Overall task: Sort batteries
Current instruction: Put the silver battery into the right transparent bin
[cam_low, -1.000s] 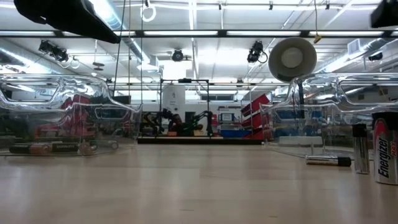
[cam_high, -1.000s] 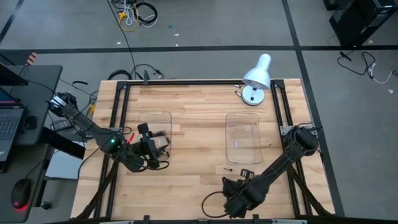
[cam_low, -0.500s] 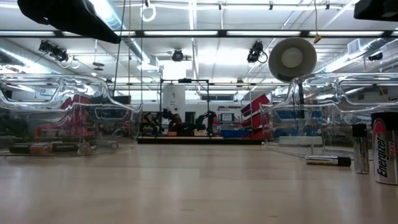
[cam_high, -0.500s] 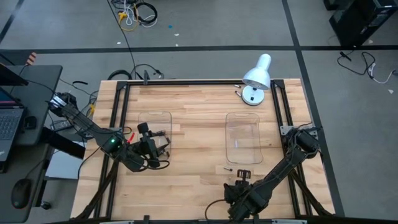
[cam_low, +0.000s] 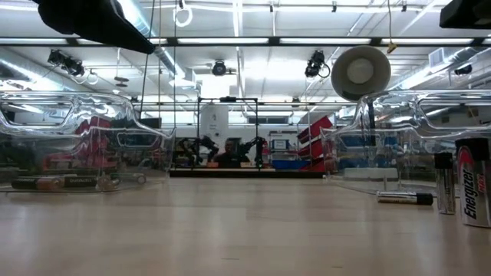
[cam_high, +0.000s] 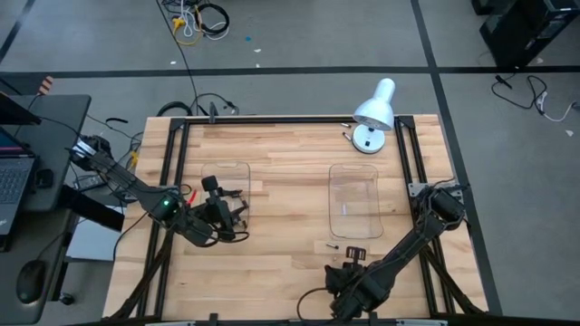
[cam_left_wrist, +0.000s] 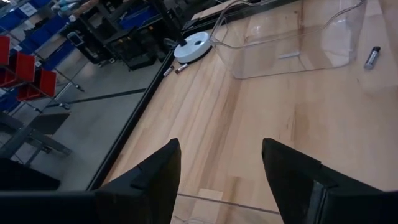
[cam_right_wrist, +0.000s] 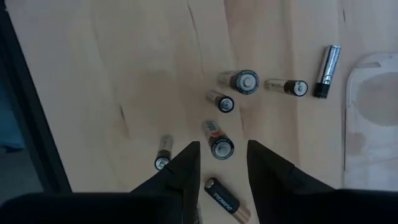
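Right gripper [cam_right_wrist: 222,163]: fingers parted, empty, above loose small cylindrical batteries [cam_right_wrist: 221,145] on the wooden table [cam_high: 290,181] near its front edge.
Left gripper [cam_left_wrist: 219,163]: fingers spread, empty, over the left clear plastic tray [cam_high: 225,188].
Low view only: dark batteries [cam_low: 63,182] lay inside that tray.
Open room: bare wood between the left tray and the right clear rectangular tray [cam_high: 354,201].

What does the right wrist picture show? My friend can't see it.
The right hand, open, looks down on seven small batteries scattered on the wooden table. Some stand on end, others lie flat. A clear tray's edge shows at one side.
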`<state>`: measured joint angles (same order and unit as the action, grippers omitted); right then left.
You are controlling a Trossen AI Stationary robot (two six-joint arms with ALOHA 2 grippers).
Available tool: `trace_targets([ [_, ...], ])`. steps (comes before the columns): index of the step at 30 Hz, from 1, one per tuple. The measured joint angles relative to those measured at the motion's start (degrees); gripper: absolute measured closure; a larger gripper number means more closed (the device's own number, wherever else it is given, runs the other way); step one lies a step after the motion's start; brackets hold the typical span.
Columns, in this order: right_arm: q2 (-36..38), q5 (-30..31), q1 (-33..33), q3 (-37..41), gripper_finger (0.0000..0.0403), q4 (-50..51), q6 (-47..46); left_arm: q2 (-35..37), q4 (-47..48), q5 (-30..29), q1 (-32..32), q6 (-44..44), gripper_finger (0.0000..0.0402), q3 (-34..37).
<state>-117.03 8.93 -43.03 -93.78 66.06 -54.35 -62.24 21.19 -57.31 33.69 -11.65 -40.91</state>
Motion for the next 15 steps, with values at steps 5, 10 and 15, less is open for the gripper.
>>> trace_targets([
  [5,0.0,0.2,0.3,0.0,0.0285,0.7,0.1,0.0,0.0,0.0,0.0,0.1,0.0179,0.0],
  [10,-0.1,0.1,0.6,1.4,0.0285,-0.3,0.1,0.0,0.1,0.1,0.0,0.1,0.0179,0.0],
  [15,-0.1,-1.1,0.6,3.1,0.0285,-1.4,0.1,0.0,0.1,0.1,0.0,0.1,0.0179,0.0],
])
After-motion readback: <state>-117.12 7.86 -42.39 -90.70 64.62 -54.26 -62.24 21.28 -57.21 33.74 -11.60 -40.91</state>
